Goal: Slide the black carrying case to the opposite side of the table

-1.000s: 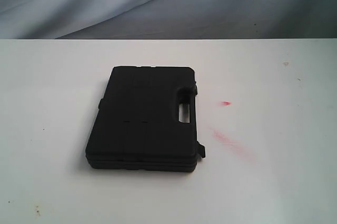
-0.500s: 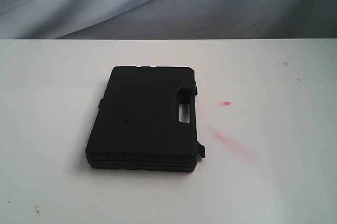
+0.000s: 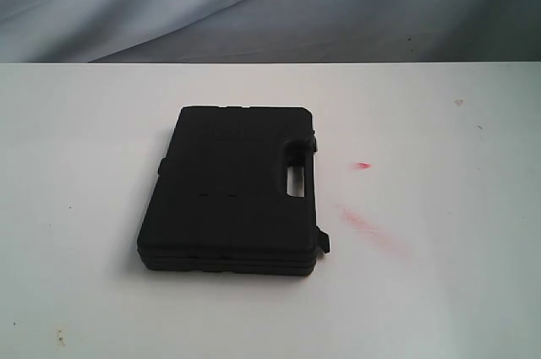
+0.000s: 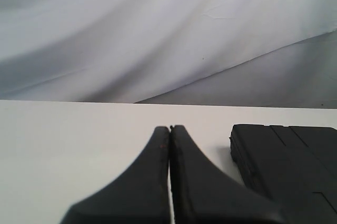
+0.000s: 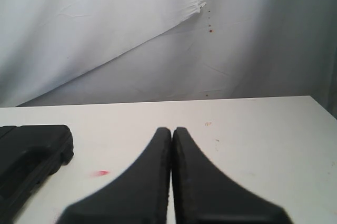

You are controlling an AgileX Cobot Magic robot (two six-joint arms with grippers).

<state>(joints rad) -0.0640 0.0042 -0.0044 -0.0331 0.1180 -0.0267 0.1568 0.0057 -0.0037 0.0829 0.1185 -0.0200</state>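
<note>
The flat matte black case (image 3: 232,190) lies closed on the white table (image 3: 439,291), a little left of the middle, its cut-out handle toward the right side. Neither arm shows in the exterior view. In the left wrist view my left gripper (image 4: 170,128) is shut with nothing held, and a corner of the case (image 4: 287,166) lies beside it, apart from the fingers. In the right wrist view my right gripper (image 5: 172,129) is also shut and holds nothing; the case (image 5: 29,158) lies off to one side, well away from it.
Red smears (image 3: 365,224) mark the table to the right of the case, with a smaller red spot (image 3: 363,165) above them. A grey-white cloth backdrop (image 3: 254,4) hangs behind the table's far edge. Small dark specks (image 3: 59,338) dot the front left.
</note>
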